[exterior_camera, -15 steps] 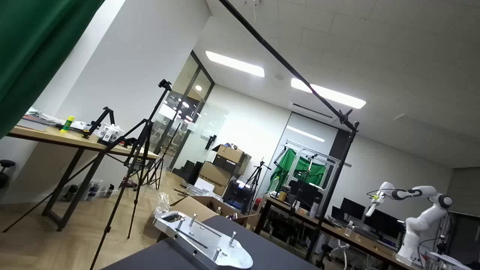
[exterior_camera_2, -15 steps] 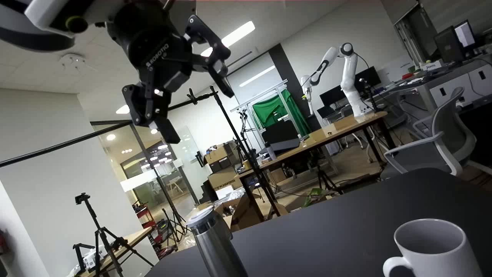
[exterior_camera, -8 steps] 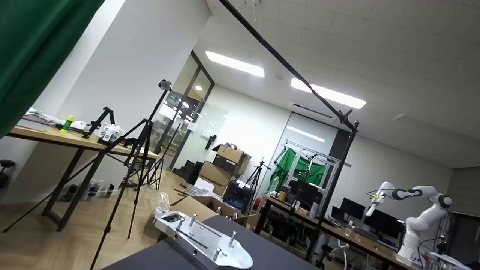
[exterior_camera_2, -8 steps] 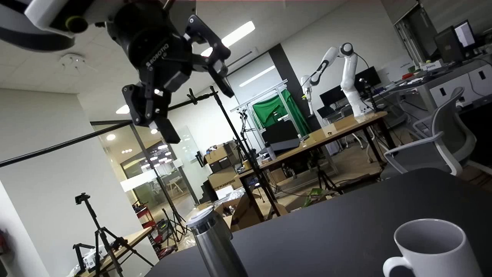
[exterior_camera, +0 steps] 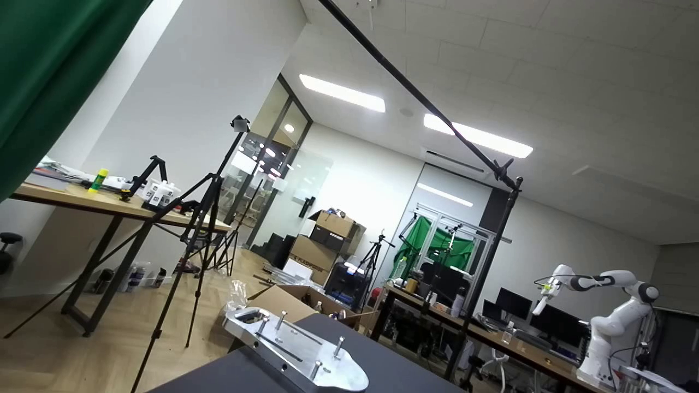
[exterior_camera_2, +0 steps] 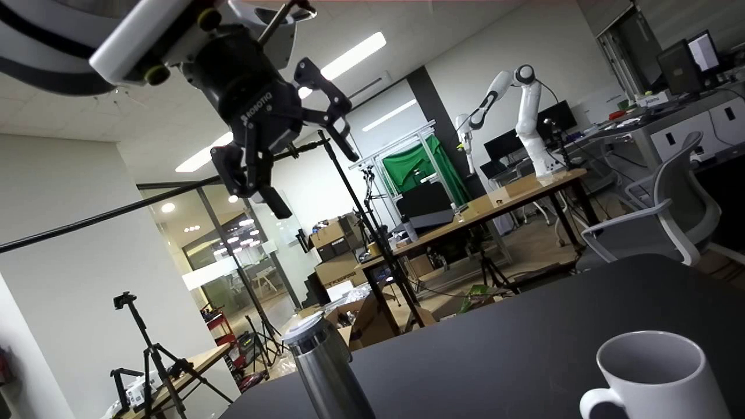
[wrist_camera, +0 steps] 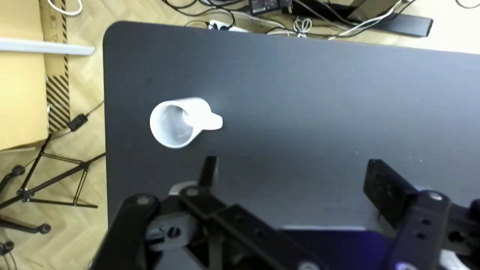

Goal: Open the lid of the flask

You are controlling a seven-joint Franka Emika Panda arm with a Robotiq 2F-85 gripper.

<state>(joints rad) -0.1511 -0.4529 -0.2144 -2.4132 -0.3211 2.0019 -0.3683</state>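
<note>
The flask is a steel cylinder with a pale lid. It stands on the dark table, looks tilted in an exterior view, and its base is cut off by the lower edge. The lid looks closed on top. My gripper hangs above the flask in that view, well apart from it, with fingers spread and nothing between them. In the wrist view the gripper is also open over bare tabletop. I cannot make out the flask in the wrist view.
A white mug stands on the table; it also shows in the wrist view beyond the left finger. A metal plate with upright bolts sits at the table edge. A grey chair and tripods stand around.
My gripper has moved a little down and to the right in an exterior view and looks slightly smaller. It stays open. The flask and mug have not moved.
</note>
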